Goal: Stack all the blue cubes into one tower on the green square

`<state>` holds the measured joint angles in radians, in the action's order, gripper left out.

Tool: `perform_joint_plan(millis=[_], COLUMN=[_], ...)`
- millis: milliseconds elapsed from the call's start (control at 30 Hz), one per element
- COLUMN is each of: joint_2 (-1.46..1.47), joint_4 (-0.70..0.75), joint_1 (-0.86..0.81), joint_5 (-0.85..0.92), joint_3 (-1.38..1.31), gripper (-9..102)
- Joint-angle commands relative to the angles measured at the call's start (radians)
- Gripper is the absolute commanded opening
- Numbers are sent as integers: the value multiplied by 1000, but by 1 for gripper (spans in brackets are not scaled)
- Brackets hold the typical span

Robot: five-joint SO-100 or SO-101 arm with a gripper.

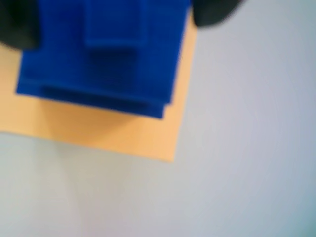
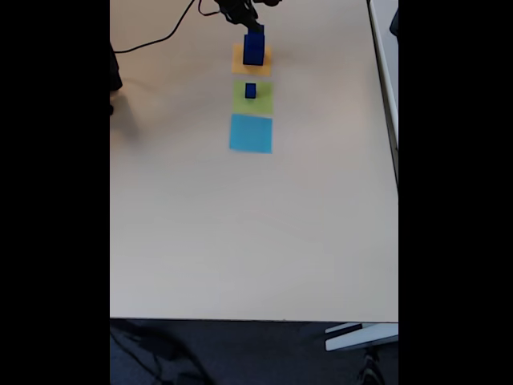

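The wrist view is blurred. A large blue cube (image 1: 98, 74) stands on an orange-yellow square (image 1: 123, 133), with a smaller blue cube (image 1: 116, 29) on top of it. My gripper (image 1: 116, 19) is open: its black fingers (image 1: 17, 27) sit at either side of the smaller cube, with gaps between. In the fixed view this stack (image 2: 253, 50) stands at the table's far end under the gripper (image 2: 254, 29). The smallest blue cube (image 2: 251, 91) sits alone on the green square (image 2: 260, 101), just in front of the stack.
A light-blue paper square (image 2: 251, 133) lies in front of the green one. A black cable (image 2: 160, 38) runs across the far left of the pale table (image 2: 240, 241). The table's right edge (image 2: 389, 120) is well away from the squares.
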<state>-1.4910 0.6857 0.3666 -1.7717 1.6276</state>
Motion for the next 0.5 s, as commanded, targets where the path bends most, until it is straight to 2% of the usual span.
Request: perform_joint_plan(millis=[0,467], joint_2=[-9,-9], joint_4=[6,9], joint_1=[3,-2], joint_5=[5,6], joint_3=[-71,-71], gripper=[15,10])
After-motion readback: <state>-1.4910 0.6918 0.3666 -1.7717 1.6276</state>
